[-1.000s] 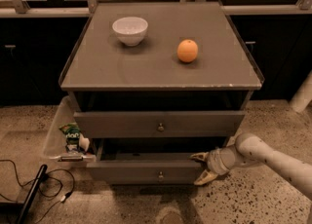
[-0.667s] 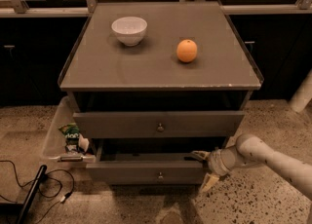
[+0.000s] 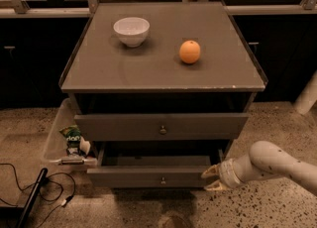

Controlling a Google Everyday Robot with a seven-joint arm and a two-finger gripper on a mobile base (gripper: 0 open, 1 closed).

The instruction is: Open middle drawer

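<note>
Middle drawer: I read it as the lower of the two grey fronts I can see. It sits directly left of the gripper in view. Its long axis runs side to side across the view and its flat face is turned toward the camera. The small round knob at its centre lies left of the gripper at about the same height. The drawer stands slid out toward the camera, with its dark inside showing behind the front.

The gripper is low on the right, at the right end of that front, and the pale arm leads away to the right edge of view. Its two fingers are spread apart with nothing between them. I cannot tell whether the upper one touches the end of the front.

Above and left of the gripper is the upper drawer, which is wider and taller, with its own knob. Higher still is the cabinet top, which carries an orange almost straight up from the gripper. A white bowl sits further left. Far to the left, past the drawer's other end, a clear bin beside the cabinet holds a green packet. Black cables lie on the speckled floor.
</note>
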